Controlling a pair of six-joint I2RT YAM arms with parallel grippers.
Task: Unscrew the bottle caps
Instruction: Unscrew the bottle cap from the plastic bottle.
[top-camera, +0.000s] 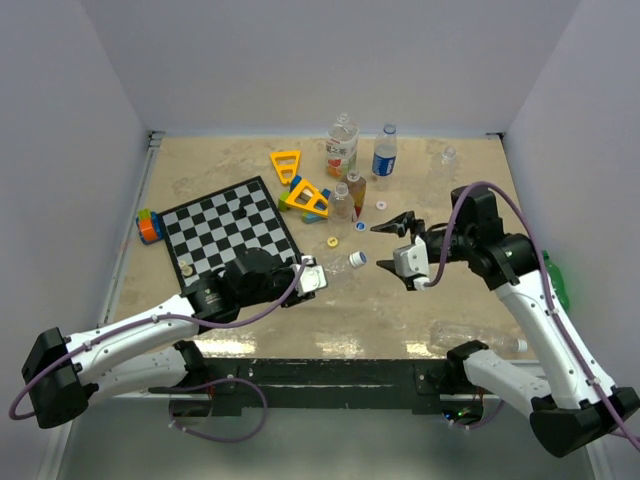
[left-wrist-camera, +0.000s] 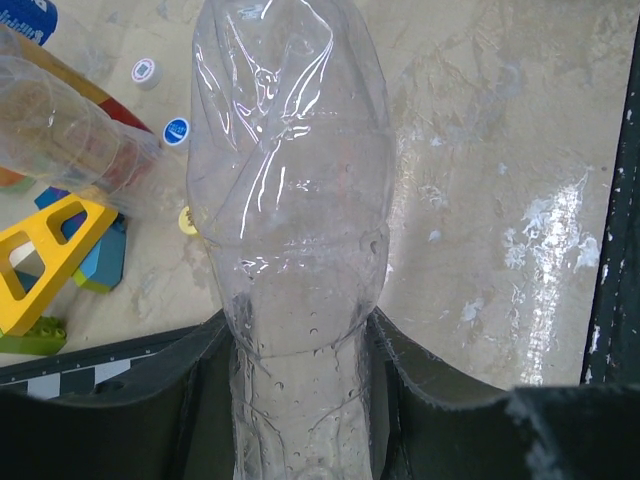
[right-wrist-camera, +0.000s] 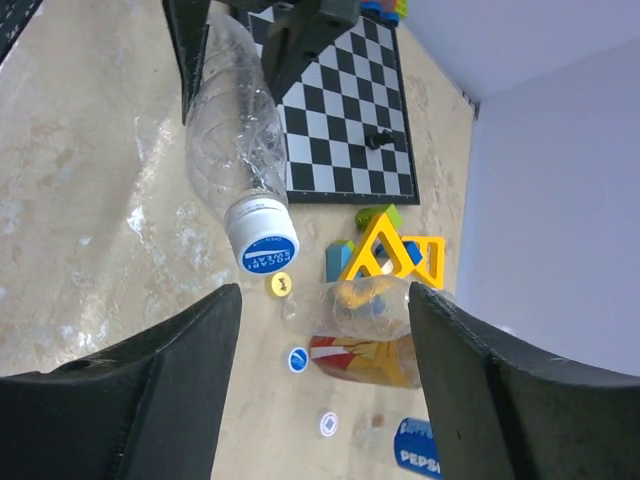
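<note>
My left gripper (top-camera: 305, 275) is shut on the body of a clear unlabelled bottle (left-wrist-camera: 290, 200) and holds it pointing right, off the table. Its white cap with a blue top (top-camera: 357, 260) faces my right gripper (top-camera: 392, 247), which is open and empty just right of it. In the right wrist view the cap (right-wrist-camera: 262, 235) sits above and left of the gap between the open fingers (right-wrist-camera: 170, 390). Loose caps lie on the table: yellow (top-camera: 332, 242), blue (top-camera: 359, 225), white (top-camera: 381, 208). Uncapped bottles stand behind: orange-labelled (top-camera: 342, 145), blue-labelled (top-camera: 385, 152), small clear ones (top-camera: 352, 195).
A chessboard (top-camera: 230, 235) lies at the left, with yellow triangular frames (top-camera: 300, 185) and toy blocks (top-camera: 150, 225) beside it. A green bottle (top-camera: 556, 280) shows behind my right arm. A clear bottle (top-camera: 480, 340) lies near the front edge. A small clear bottle (top-camera: 449, 156) stands far right.
</note>
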